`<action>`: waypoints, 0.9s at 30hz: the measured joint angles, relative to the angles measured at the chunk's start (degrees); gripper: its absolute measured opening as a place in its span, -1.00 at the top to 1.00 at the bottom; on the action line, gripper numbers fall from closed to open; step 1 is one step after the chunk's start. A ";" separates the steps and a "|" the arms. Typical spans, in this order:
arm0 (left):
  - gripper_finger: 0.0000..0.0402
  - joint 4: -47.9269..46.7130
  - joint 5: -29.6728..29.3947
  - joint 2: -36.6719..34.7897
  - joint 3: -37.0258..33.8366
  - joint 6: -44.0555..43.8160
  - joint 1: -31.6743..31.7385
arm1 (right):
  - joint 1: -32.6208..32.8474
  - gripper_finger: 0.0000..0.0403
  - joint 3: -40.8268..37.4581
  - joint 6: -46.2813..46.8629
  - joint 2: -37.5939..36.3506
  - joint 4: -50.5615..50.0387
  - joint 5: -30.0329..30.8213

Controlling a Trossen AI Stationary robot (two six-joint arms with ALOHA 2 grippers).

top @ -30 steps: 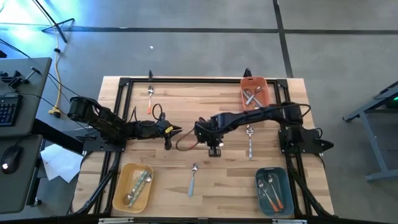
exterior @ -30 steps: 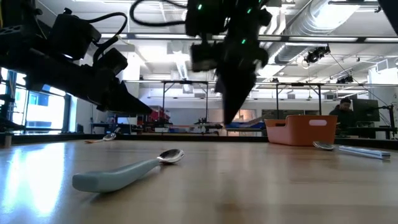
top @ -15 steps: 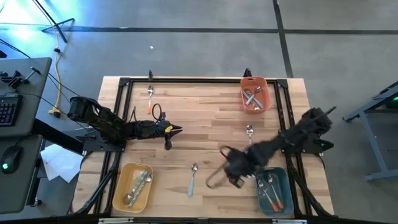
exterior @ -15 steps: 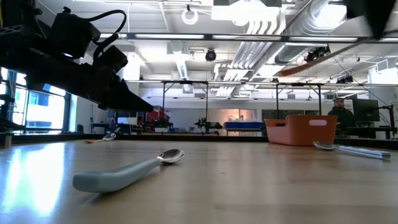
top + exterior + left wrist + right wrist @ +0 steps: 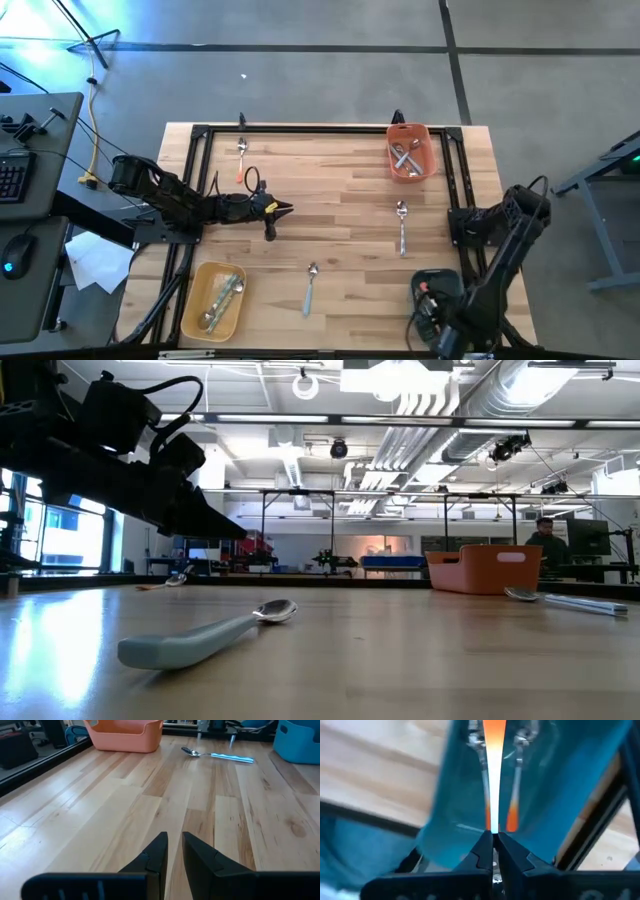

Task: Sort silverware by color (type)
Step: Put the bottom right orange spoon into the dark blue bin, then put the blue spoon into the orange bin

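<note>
My right gripper [image 5: 493, 839] hangs over the blue bin [image 5: 422, 278] at the near right corner, shut on an orange-handled utensil [image 5: 493, 775]. Two more orange-handled pieces [image 5: 513, 795] lie in the bin. My left gripper [image 5: 173, 845] hovers over bare wood left of centre [image 5: 277, 211], narrowly open and holding nothing. A light-blue-handled spoon [image 5: 309, 285] lies flat near the front edge, another [image 5: 402, 228] right of centre. An orange-handled spoon [image 5: 241, 158] lies at the far left. Silver pieces [image 5: 406, 157] fill the orange bin. My right gripper pinches the orange handle at one end [image 5: 493, 827] between its two fingertips. The handle rises from the fingertips back toward the wrist camera, across the fingers' line, over the bin's inside. The utensil's far end is blurred.
The yellow tray [image 5: 196, 290] at the near left corner holds pale-handled pieces. The orange bin [image 5: 409, 131] stands at the far right. A black frame [image 5: 196, 180] rims the table. A person [image 5: 546, 535] sits far behind the table.
My right arm has swung fast from the table's middle toward the near right corner, ending over the blue bin and leaving the low view.
</note>
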 joint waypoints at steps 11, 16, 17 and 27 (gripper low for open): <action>0.77 -0.02 0.02 0.00 0.00 -1.15 -0.02 | -2.68 0.99 -15.77 3.10 0.00 10.33 -1.52; 0.77 -0.03 0.00 0.01 0.00 -1.14 -0.02 | -2.66 0.99 -23.61 1.25 0.02 22.96 -2.61; 0.77 -0.02 0.02 0.01 0.00 -1.13 -0.02 | -2.73 0.98 -24.67 0.66 0.02 24.08 -2.86; 0.77 -0.04 3.14 0.00 0.00 -1.32 -0.04 | -6.01 0.49 -18.18 -12.94 0.04 8.42 -8.98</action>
